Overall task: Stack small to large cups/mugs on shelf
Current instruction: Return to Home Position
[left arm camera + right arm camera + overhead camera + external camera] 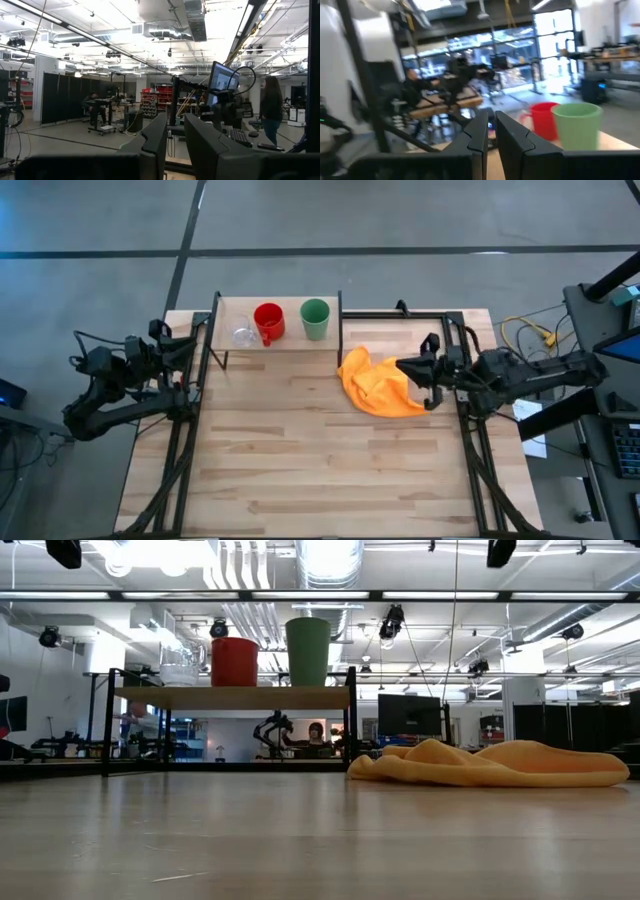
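Observation:
The shelf [278, 340] stands at the table's far side, left of centre. On its board stand, from left to right, the clear cup [243, 335], the red mug [269, 322] and the green cup [315, 318], each upright on its base, side by side; they also show in the low view, clear cup [180, 668], red mug [235, 662], green cup [308, 652]. My left gripper [200, 338] is slightly open and empty at the table's left edge beside the shelf. My right gripper [402, 366] is shut and empty, raised above the orange cloth and pointing toward the shelf.
A crumpled orange cloth [378, 385] lies on the table just right of the shelf, under my right gripper. Black frame rails [185, 440] run along the table's left and right sides. The near half of the wooden table [330, 470] holds nothing.

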Controlling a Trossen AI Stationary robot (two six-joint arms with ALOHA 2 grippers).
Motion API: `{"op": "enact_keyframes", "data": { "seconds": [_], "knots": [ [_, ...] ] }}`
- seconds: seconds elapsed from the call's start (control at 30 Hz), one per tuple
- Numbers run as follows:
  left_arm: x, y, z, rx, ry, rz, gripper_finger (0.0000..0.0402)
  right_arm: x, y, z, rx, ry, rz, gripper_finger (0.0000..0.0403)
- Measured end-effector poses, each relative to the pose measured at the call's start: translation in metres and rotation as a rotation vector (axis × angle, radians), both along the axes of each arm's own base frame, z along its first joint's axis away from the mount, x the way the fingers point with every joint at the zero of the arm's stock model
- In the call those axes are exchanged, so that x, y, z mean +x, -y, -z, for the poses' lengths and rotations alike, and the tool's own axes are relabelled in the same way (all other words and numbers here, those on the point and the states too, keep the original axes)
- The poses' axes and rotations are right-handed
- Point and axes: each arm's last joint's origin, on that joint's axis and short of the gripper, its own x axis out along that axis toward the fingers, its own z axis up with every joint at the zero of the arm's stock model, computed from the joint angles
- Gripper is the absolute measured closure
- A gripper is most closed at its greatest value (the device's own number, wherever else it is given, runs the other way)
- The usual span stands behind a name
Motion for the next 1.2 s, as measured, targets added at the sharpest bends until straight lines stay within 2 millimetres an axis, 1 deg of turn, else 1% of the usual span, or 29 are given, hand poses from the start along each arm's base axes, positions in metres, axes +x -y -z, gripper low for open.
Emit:
{"op": "enact_keyframes", "data": {
  "seconds": [0.2, 0.4, 0.53, 0.63, 0.7, 0.77, 0.87, 0.97, 1.07, 1.2],
  "knots": [
    [0.0, 0.0, 0.0, 0.0, 0.0, 0.0, 0.0347, 0.014, 0.019, 0.015, 0.025, -0.116, 0.113, 0.0374],
    [0.002, -0.002, 0.004, -0.021, -0.018, -0.041, 0.0347, 0.021, 0.034, 0.022, 0.057, -0.152, 0.117, 0.0374],
    [0.006, -0.003, 0.01, -0.074, -0.015, -0.025, 0.0347, 0.02, 0.039, 0.024, 0.062, -0.151, 0.102, 0.0374],
    [0.012, -0.005, 0.022, -0.104, -0.041, -0.019, 0.0347, 0.015, 0.04, 0.032, 0.087, -0.147, 0.099, 0.0374],
    [0.015, -0.006, 0.027, -0.109, -0.058, -0.02, 0.0347, 0.011, 0.04, 0.042, 0.114, -0.131, 0.097, 0.0374],
    [0.018, -0.007, 0.029, -0.105, -0.048, -0.019, 0.0347, 0.006, 0.039, 0.051, 0.136, -0.093, 0.091, 0.0374],
    [0.024, -0.008, 0.039, -0.105, -0.045, -0.018, 0.0347, -0.004, 0.038, 0.065, 0.167, -0.022, 0.079, 0.0374],
    [0.025, -0.009, 0.04, -0.097, -0.017, -0.016, 0.0347, -0.014, 0.037, 0.078, 0.187, 0.021, 0.069, 0.0374],
    [0.03, -0.01, 0.049, -0.113, -0.05, -0.015, 0.0347, -0.023, 0.036, 0.086, 0.196, 0.053, 0.057, 0.0374],
    [0.033, -0.011, 0.055, -0.152, -0.038, -0.001, 0.0347, -0.031, 0.034, 0.092, 0.184, 0.078, 0.038, 0.0374]
  ]
}}
